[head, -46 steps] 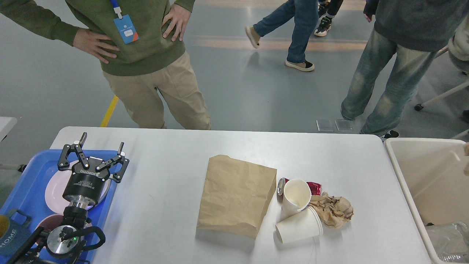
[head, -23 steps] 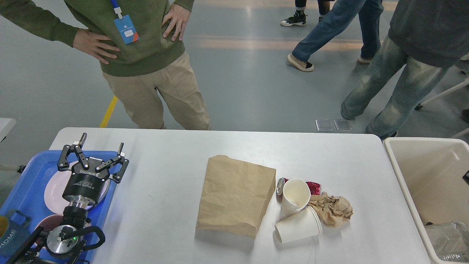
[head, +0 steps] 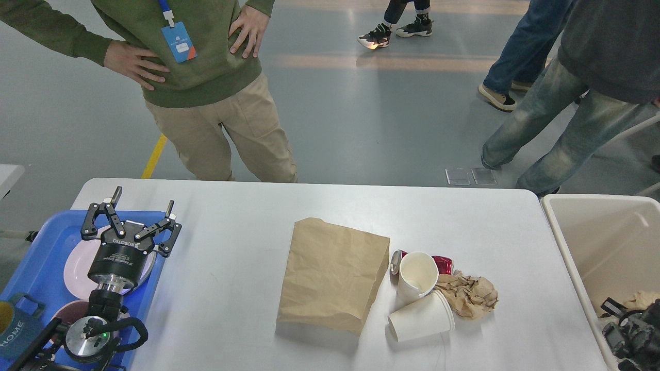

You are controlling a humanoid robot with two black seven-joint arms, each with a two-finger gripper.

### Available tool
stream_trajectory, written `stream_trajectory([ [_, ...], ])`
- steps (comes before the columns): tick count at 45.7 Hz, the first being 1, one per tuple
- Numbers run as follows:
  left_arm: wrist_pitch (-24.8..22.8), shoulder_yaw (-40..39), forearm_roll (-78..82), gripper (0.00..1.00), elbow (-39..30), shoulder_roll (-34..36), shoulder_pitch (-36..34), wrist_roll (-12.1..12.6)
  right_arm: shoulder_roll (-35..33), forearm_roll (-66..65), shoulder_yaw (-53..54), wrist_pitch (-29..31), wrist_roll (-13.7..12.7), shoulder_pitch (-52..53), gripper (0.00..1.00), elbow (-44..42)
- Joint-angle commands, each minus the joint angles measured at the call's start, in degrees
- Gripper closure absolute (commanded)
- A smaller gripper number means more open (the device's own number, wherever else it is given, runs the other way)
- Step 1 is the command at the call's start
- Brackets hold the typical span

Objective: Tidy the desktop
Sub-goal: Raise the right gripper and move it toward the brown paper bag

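The white desktop (head: 232,247) carries a flat brown paper bag (head: 332,275) in the middle. To its right lie a white paper cup (head: 415,275), stacked white cups on their side (head: 420,319), a red can (head: 442,264) and a crumpled brown paper ball (head: 469,294). My left gripper (head: 144,198) is open and empty above the blue tray (head: 46,247) at the left. My right gripper (head: 619,322) shows dark and low inside the beige bin (head: 564,247) at the right. A beige crumpled piece (head: 644,299) lies right by it; its fingers cannot be told apart.
The blue tray holds pale plates (head: 77,265) and a dark mug (head: 15,330). A person in a green sweater (head: 206,77) stands close to the table's far edge. Other people (head: 557,103) stand and walk on the floor behind.
My right gripper has come into view low in the bin; earlier only a scrap showed at the right edge, higher up. The left arm has not moved. People behind have walked on.
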Motion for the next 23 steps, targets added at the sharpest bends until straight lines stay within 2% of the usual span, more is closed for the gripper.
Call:
stream_trajectory([
  [1,-0.1,0.0,0.0,0.03,0.0,-0.1,0.0,0.0,0.0,-0.1,0.6,-0.3,0.2,-0.4,0.0,0.2],
  [23,0.0,0.0,0.0,0.03,0.0,0.0,0.0,0.0,-1.9,-0.2,0.5,-0.2,0.2,1.7,0.0,2.2],
])
